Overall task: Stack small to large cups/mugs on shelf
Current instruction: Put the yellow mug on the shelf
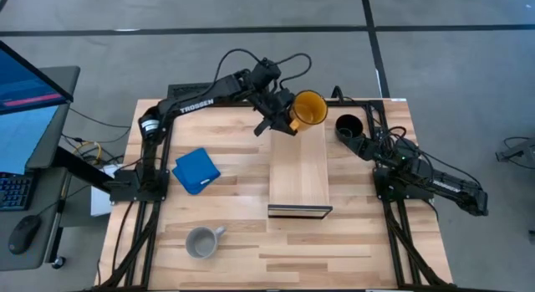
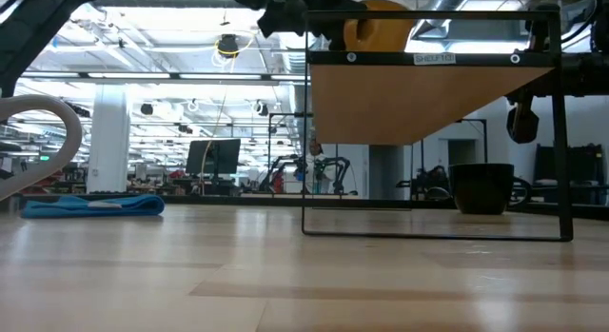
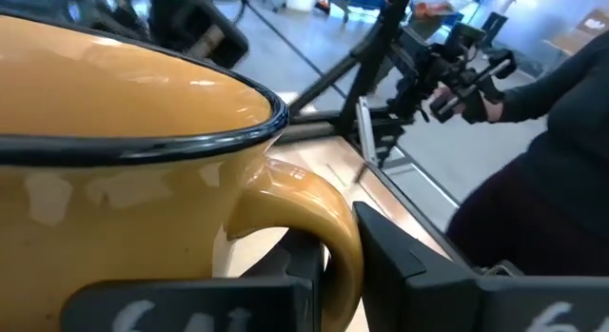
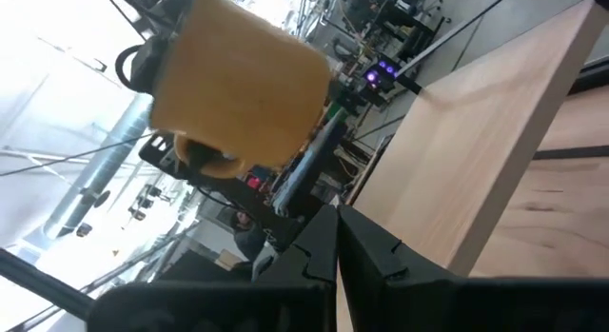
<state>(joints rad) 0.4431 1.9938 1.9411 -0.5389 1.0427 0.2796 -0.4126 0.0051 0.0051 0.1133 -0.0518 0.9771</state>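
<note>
The glossy yellow-orange handled mug is held over the far end of the long, narrow light-wood shelf, which stands on a dark frame. In the high view its round mouth is seen nearly face-on, so the opening is turned upward and the mug's axis stands close to vertical; its handle is turned toward the left arm. A thin dark line rims the mouth, and the glaze shows bright reflections. The shelf's long axis runs from the far edge of the wide planked wooden table toward the near edge.

The left gripper is closed on the curved handle of this mug, one dark finger seen on either side of it in the left wrist view.

The glossy black mug stands on the table just right of the shelf's far end, mouth up. The right gripper is shut with its fingers together and nothing between them, near the black mug.

The light grey mug rests near the table's front, its handle pointing right. The flat blue square cloth lies left of the shelf.
</note>
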